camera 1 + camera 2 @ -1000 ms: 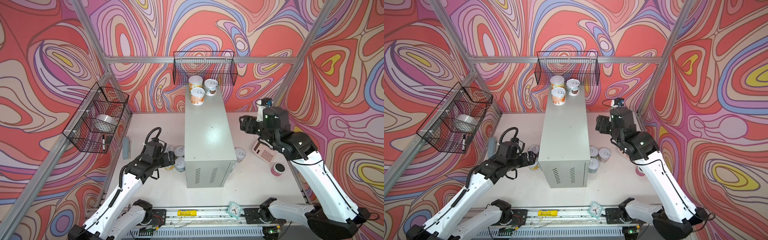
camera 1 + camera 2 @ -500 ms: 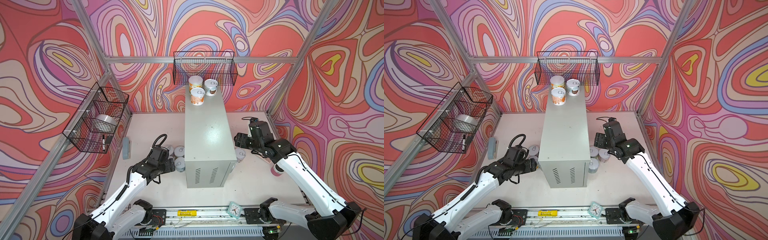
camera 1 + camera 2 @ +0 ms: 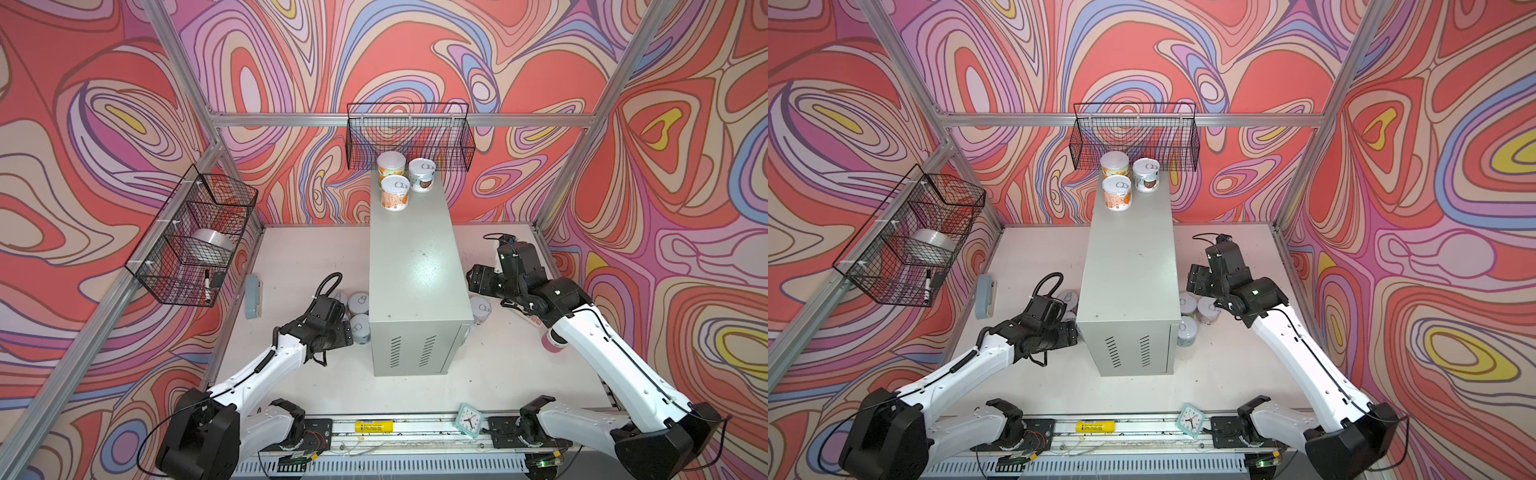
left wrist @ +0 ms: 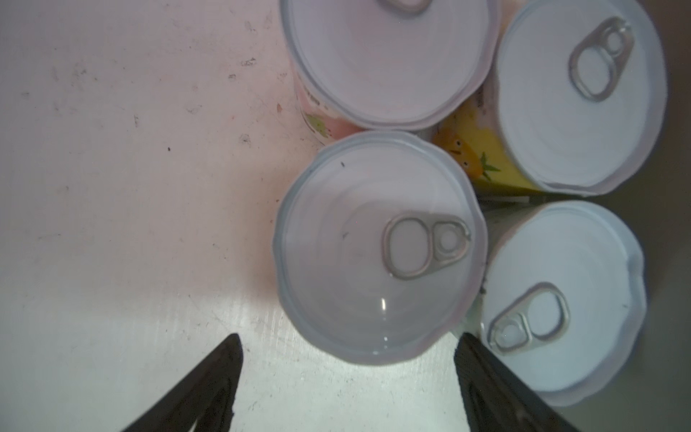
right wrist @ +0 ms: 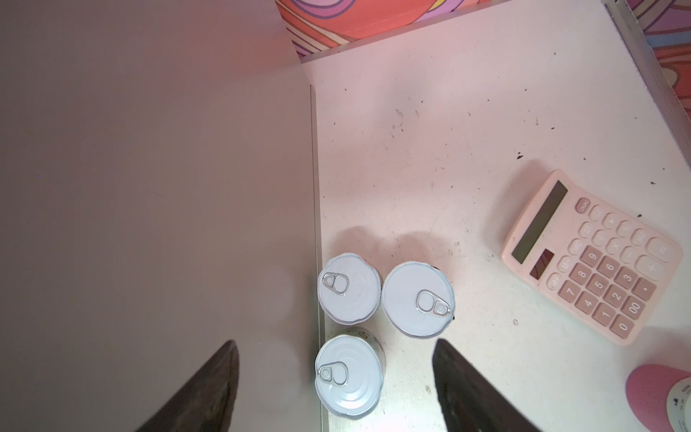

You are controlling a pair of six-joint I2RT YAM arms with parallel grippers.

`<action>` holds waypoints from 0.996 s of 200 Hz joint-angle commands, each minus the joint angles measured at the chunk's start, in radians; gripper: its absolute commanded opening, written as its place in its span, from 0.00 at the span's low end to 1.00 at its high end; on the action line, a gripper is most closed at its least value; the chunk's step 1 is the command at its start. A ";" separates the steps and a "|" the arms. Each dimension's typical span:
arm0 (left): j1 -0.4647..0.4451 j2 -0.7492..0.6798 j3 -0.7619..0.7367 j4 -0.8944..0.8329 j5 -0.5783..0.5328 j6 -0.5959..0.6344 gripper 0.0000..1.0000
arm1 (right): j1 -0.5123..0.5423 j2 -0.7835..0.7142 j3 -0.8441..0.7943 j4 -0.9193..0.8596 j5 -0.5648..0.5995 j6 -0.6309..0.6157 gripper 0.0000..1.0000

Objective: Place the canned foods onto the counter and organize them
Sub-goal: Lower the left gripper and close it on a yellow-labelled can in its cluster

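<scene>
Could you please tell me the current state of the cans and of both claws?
Counter-top cans: three, upright, lids on.
Left-side cans: four, upright, lids on.
Right-side cans: three, upright, lids on.
Left claw: open, empty.
Right claw: open, empty.

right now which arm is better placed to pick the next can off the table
Left, probably: the left gripper is low, its open jaws lined up on a can. The right gripper hangs higher, beside the counter, above its three cans.

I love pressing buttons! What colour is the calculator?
Pale pink; the calculator shows best in the right wrist view.
</scene>
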 commanded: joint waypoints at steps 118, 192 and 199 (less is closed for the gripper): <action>0.000 0.242 0.029 0.270 -0.041 -0.034 0.88 | -0.004 0.015 -0.021 0.047 -0.011 0.015 0.83; 0.000 0.272 0.043 0.282 -0.081 -0.029 0.71 | -0.004 0.018 -0.019 0.062 -0.036 0.020 0.83; 0.000 0.268 0.041 0.280 -0.083 -0.032 0.64 | -0.004 0.019 -0.020 0.064 -0.039 0.021 0.83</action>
